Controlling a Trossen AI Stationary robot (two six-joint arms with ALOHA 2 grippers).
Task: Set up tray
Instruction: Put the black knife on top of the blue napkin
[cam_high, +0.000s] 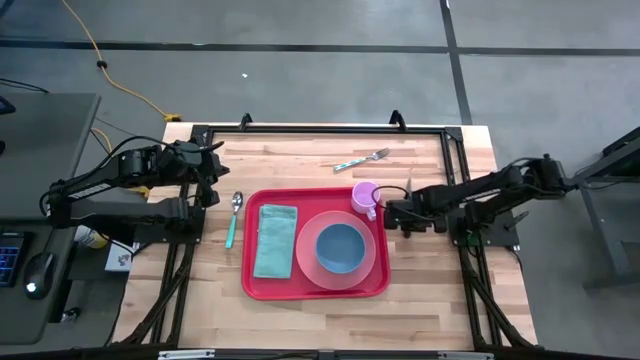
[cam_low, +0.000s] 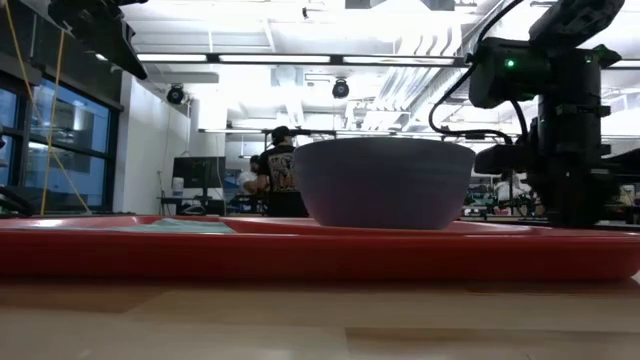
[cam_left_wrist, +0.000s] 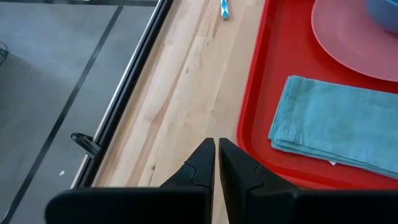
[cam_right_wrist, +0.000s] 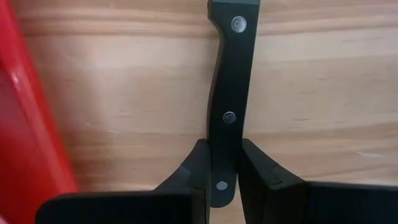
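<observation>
While my right gripper (cam_right_wrist: 219, 163) clamped a black knife handle (cam_right_wrist: 229, 93) beside the tray (cam_right_wrist: 28, 124) rim, bare wood beyond (wrist view only), left gripper (cam_left_wrist: 216, 163) closed, empty.

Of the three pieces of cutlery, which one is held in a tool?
The black-handled knife, gripped by the right tool beside the tray. The fork and the spoon lie free on the table.

Bright ceiling lights (cam_low: 300, 58) are shining in the room. The near table edge (cam_low: 320, 320) is looking blurry.
</observation>
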